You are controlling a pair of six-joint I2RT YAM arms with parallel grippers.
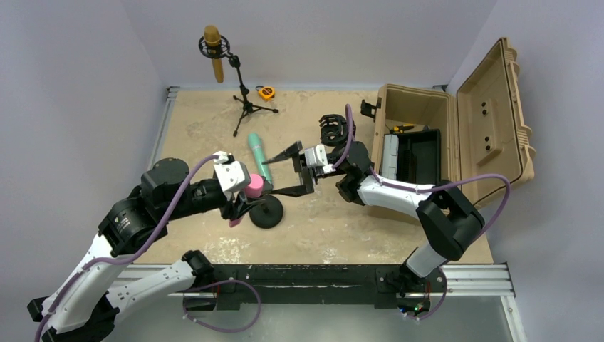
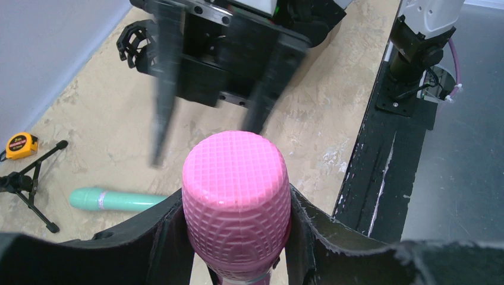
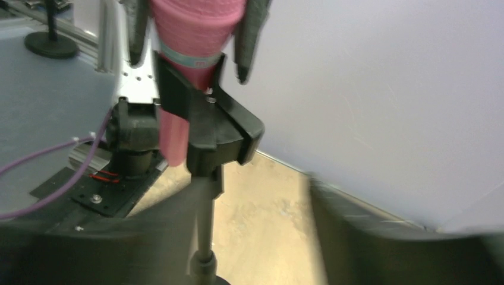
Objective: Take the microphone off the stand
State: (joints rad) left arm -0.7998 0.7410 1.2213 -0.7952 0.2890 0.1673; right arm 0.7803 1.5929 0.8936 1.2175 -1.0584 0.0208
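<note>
Left gripper [image 1: 246,191]: it is clamping both fingers [image 2: 160,237] on the ribbed head of the pink foam-headed microphone [image 2: 236,178], one on each side, in the near half of the tabletop, left of centre.

Pink microphone: it is sitting tilted in the black plastic clip [image 3: 208,113] at the top of the black round-base stand [image 1: 267,213]. In the right wrist view I am seeing its body passing through the clip, so it is not out yet.

Stand: its round base is resting on the tabletop just right of the left gripper, and its thin pole [image 3: 205,225] is rising to the clip.

Right gripper [image 1: 269,178]: it is reaching in from the right with its jaws spread wide and holding nothing. Its wrist camera is showing the pole between the two blurred fingers; I cannot tell whether either is touching it.

Teal cylindrical microphone [image 1: 259,157]: it is lying flat near the middle of the tabletop, just beyond the pink one.

Black ring-shaped shock mount [image 1: 335,130]: it is lying further back, right of centre.

Tan hard plastic case [image 1: 491,107]: it is standing open along the right edge, lid up.

Yellow tape measure [image 1: 266,92]: it is lying by the far edge.

Gold microphone [image 1: 214,53]: it is hanging in a mount on a black tripod stand [image 1: 246,100] near the far edge, towards the left corner.
</note>
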